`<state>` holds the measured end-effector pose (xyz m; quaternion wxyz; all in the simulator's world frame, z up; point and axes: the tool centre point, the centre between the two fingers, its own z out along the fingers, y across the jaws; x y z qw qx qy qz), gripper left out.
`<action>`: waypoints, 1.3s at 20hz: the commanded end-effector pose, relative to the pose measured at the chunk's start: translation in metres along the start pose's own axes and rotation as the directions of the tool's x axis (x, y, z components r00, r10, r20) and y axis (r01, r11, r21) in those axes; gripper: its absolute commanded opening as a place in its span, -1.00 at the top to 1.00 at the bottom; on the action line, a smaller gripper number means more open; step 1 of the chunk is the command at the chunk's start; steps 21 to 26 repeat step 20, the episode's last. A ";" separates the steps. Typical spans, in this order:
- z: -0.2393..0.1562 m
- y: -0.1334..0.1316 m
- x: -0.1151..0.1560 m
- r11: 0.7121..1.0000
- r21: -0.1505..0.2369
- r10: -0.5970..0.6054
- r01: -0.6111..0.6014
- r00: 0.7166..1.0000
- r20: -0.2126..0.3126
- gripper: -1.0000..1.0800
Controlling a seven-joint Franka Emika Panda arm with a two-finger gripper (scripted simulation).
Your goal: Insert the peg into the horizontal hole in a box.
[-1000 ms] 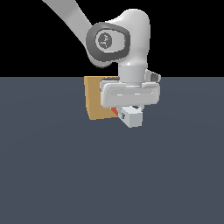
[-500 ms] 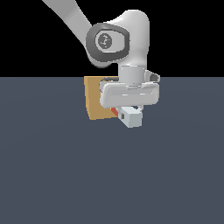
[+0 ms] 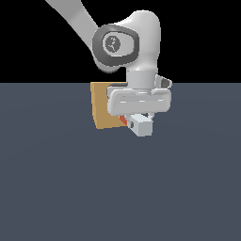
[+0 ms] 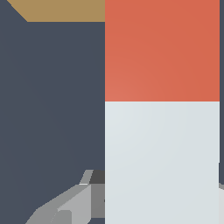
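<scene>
Holding the peg up off the grey floor, right in front of the box. Going from big to small: first the floor, wide and flat; then the white arm, bent down from above; then the tan box, half hidden behind the arm in the exterior view, a corner of it also showing in the wrist view. Next the gripper, closed around the peg, with one grey finger pressed to the pale part in the wrist view. Lying level, the peg: pale end toward the camera in the exterior view, red end pointed at the box. Cannot tell if the red tip is touching the box or just near it. Cannot see the hole at all; hidden behind the arm and peg. Looks like the lining-up step, just before the push. Next, probably: keep the peg flat and straight, match the red tip to the hole, then slide it gently forward. Could go wrong if the tip sits a bit high or off to one side, since it would bump the box face and shove the box away.
</scene>
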<state>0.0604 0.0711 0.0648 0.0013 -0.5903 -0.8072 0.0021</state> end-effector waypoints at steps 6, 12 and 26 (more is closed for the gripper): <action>-0.004 0.001 0.040 1.000 -0.006 -0.002 0.002 1.000 0.001 1.00; -0.005 0.001 0.086 1.000 -0.009 -0.002 0.002 1.000 0.001 1.00; -0.005 0.003 0.102 1.000 -0.009 -0.002 0.002 1.000 0.001 1.00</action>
